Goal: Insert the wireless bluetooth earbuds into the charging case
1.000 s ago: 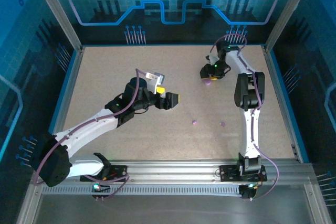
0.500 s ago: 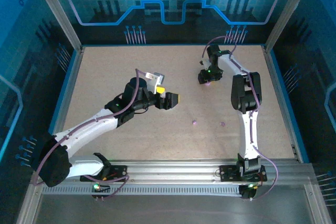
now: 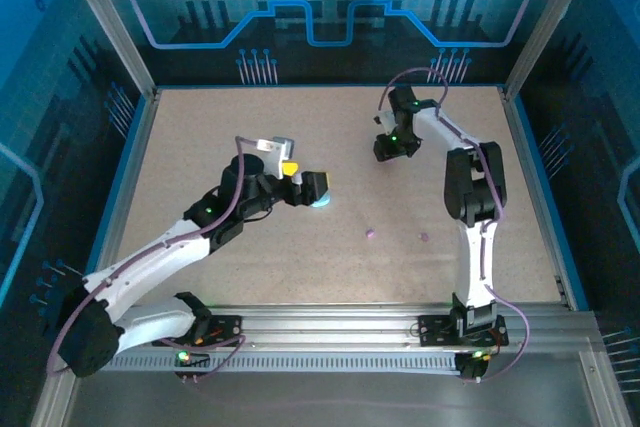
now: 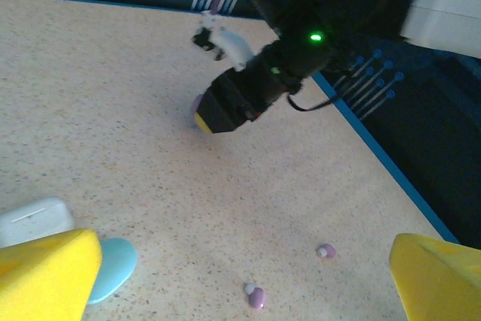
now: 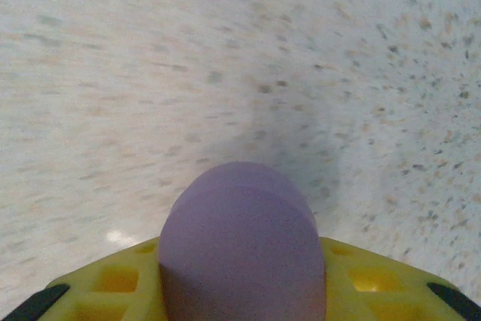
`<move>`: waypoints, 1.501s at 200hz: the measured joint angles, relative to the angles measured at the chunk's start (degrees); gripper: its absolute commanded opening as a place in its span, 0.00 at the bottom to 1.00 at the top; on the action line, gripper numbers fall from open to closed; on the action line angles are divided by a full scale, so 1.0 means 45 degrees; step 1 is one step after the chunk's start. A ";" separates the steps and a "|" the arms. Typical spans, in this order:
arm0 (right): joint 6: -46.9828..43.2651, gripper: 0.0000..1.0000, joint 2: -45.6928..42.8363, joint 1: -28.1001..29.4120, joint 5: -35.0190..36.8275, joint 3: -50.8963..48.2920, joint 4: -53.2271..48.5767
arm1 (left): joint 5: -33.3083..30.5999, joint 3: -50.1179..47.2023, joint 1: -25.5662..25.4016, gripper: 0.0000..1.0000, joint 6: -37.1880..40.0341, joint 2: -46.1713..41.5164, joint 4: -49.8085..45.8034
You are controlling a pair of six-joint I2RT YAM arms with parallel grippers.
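Two light purple earbuds [image 3: 369,233] [image 3: 424,237] lie apart on the speckled table, right of centre; the left wrist view shows them as earbud [image 4: 255,295] and earbud [image 4: 325,250]. My left gripper [image 3: 306,183] [image 4: 242,280] is open above the teal case [image 3: 321,200] [image 4: 113,267], its yellow fingers [image 4: 46,276] spread wide. A white case [image 4: 34,220] lies beside the teal one. My right gripper [image 3: 389,150] [image 5: 240,291] is shut on the light purple case [image 5: 240,238] [image 4: 198,103], low over the table at the back right. White and teal earbuds are out of view.
The blue raised rim [image 3: 538,197] bounds the table on the right, and the back wall [image 3: 320,47] stands just behind the right gripper. Open tabletop [image 3: 200,137] stretches across the back left.
My left arm has drawn back to the left, uncovering the teal case at its fingertips. The right gripper has closed on the purple case.
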 measured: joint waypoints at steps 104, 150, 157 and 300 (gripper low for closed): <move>-0.1559 0.30 -0.9928 0.4333 -0.1792 -0.7232 0.6528 | 0.1773 0.0087 0.1642 0.79 -0.2055 -0.0695 0.0097; -0.3381 0.29 -1.1370 0.4945 -0.1991 -0.9335 0.7572 | 0.3473 0.0816 0.1472 0.71 -0.2045 0.0068 0.0393; -0.3560 0.29 -1.1453 0.4998 -0.2001 -0.9360 0.7655 | 0.3638 0.0957 0.1365 0.70 -0.2006 0.0214 0.0389; -0.5134 0.33 -1.1953 0.5445 -0.2288 -0.9724 0.8403 | 0.4687 0.2317 0.0432 0.35 -0.1418 0.1695 -0.0238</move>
